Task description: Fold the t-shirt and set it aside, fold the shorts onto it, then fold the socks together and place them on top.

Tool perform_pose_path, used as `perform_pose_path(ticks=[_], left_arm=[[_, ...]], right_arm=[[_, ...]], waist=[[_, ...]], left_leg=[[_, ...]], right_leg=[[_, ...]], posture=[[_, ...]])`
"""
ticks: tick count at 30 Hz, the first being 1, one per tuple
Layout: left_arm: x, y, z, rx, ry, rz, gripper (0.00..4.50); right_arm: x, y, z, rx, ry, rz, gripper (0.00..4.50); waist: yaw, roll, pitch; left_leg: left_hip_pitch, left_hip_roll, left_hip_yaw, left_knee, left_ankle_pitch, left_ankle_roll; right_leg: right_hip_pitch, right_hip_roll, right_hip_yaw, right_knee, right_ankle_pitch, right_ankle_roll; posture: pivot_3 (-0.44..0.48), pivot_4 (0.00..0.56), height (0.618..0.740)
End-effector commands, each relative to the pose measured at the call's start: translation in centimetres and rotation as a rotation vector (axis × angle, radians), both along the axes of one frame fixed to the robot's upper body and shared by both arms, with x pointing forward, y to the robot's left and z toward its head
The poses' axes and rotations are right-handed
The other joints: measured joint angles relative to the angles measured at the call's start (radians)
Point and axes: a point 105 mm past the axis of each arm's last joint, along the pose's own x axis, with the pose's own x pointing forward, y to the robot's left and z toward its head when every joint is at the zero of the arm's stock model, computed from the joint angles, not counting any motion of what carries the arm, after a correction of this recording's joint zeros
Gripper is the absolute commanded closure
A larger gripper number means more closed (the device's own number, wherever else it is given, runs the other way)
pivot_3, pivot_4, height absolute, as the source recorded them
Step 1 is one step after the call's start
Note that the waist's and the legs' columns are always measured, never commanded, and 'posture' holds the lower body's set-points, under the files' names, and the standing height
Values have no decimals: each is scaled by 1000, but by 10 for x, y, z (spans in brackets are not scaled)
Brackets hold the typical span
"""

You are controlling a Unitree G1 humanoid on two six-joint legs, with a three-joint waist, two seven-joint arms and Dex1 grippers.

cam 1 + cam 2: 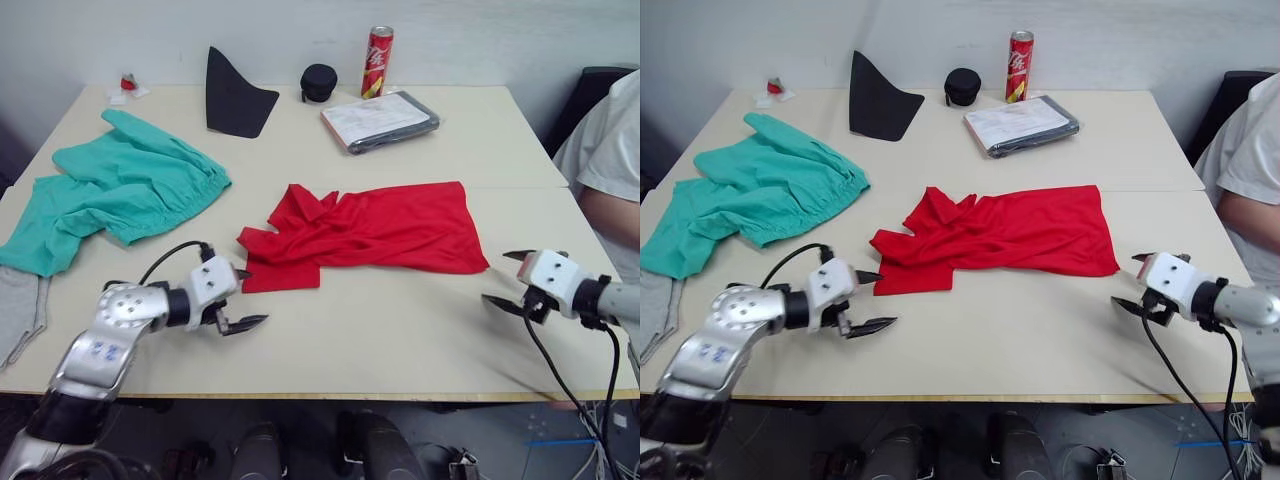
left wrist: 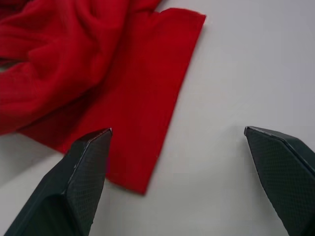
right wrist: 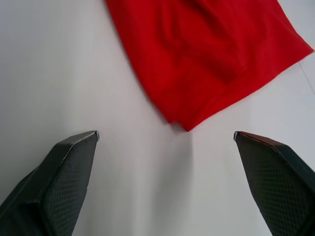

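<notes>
The t-shirt point(image 1: 375, 236) lies rumpled across the middle of the bench point(image 1: 400, 330), folded roughly in half, apart from both claws. The left claw point(image 1: 243, 298) hovers just beside the shirt's near left corner, fingers spread wide, holding nothing. The right claw point(image 1: 512, 282) sits released too, near the shirt's near right corner with bare bench between. The shorts point(image 1: 120, 185) lie crumpled at the left side of the bench, well apart from the shirt. The socks point(image 1: 18, 310) rest at the bench's left edge, touching the shorts' lower end
</notes>
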Motion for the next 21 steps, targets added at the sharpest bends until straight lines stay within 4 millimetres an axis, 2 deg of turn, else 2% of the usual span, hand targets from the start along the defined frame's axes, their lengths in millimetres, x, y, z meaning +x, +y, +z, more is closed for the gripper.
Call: perform_pose_path(ticks=[1,4,8,10,11,15,16,18,20,21], left_arm=[[7,-4,-11,51,2,2,1],[18,1,-22,79,41,46,1],[23,-1,-29,63,74,52,796],[24,-3,-31,61,90,44,1342],[24,-2,-32,61,86,44,1740],[25,-1,-32,34,85,59,2876],[25,-2,-32,28,87,53,3266],[24,0,-31,42,78,41,3786],[21,-1,-24,51,67,4,4450],[21,-2,-19,31,66,-1,4500]], right_arm=[[5,1,-9,-24,30,14,0],[21,10,-7,-16,16,25,0],[28,18,-11,-14,31,51,0],[28,22,-14,-9,42,64,386],[27,23,-15,-8,46,66,634],[23,23,-17,5,52,68,1920],[22,23,-16,13,49,68,2382],[19,22,-12,29,39,62,2960],[16,20,-9,56,38,46,3737],[16,19,-8,62,37,42,4048]], waist=[[-1,0,0],[-1,0,0],[-2,0,-3],[-2,0,-4],[-2,0,-5],[-1,0,-5],[-1,0,-5],[-1,0,-5],[-2,1,-5],[-2,1,-5]], left_leg=[[1,0,0,0,0,0],[8,0,1,1,0,0],[13,-1,1,0,0,0],[14,-1,1,-1,1,-1],[14,-1,1,-1,1,-2],[14,-1,1,0,2,-3],[14,-1,1,0,2,-3],[14,-1,1,0,2,-3],[14,-1,1,-1,2,-3],[13,-1,1,-2,3,-3]], right_leg=[[0,0,1,1,0,0],[7,0,1,1,0,0],[10,-2,3,4,0,0],[10,-2,3,4,0,0],[10,-2,3,5,0,0],[10,-2,4,6,0,0],[10,-2,4,6,0,0],[10,-2,4,6,0,0],[9,-2,4,6,0,0],[9,-2,4,6,0,0]], posture=[[0,150,740],[0,150,740],[0,150,740],[0,150,740],[0,150,740],[0,150,740],[0,150,740],[0,150,740],[0,150,740],[0,150,740]])
